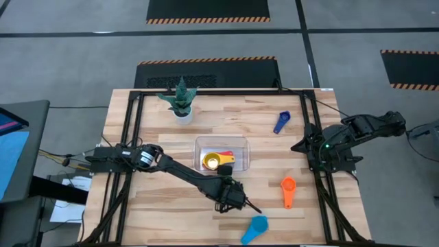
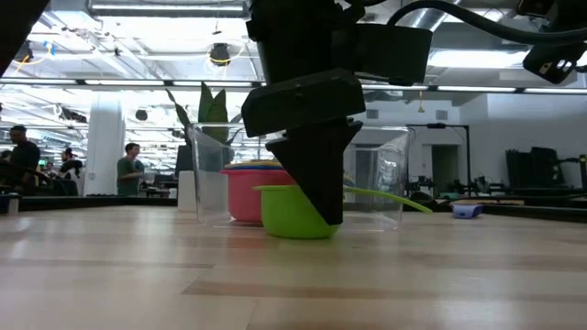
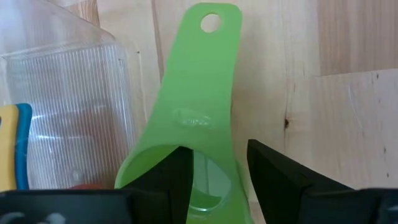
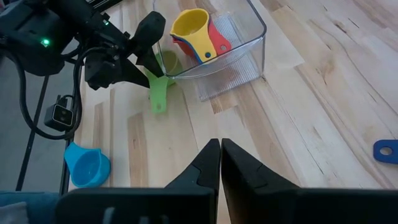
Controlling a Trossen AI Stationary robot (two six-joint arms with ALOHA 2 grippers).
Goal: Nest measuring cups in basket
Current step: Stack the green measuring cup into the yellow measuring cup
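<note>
Watching from beside the table (image 1: pixel 137 213), my worry is the left hand (image 3: pixel 214 177), which has its two fingers down astride the rim of the green cup (image 3: pixel 193 124) — one inside the bowl, one outside — so it is about to grasp that cup by a thin wall. That would look to me like a shallow hold: if the arm lifts fast, the cup could pivot on the rim and drop, or its long handle could catch the wall of the clear basket (image 1: pixel 241 147), which stands right beside it, and shove the basket along the table. The green cup sits on the wood just outside the basket's near wall, its handle running along that wall to the right, glossy plastic with a hole at the handle's end. Inside the basket a yellow cup (image 4: pixel 189 28) rests on top of a red one (image 4: pixel 219 38), with a strip of blue showing between them, so the stack is already started and the green one would have to land squarely in it or it may tip the pile. Three more lie loose and well apart — a light blue cup (image 1: pixel 255 228) near the front edge, an orange cup (image 1: pixel 288 190) and a dark blue cup (image 1: pixel 281 122) farther to the right. The right hand (image 4: pixel 220 163) hangs clenched and empty over at the right side of the table.
</note>
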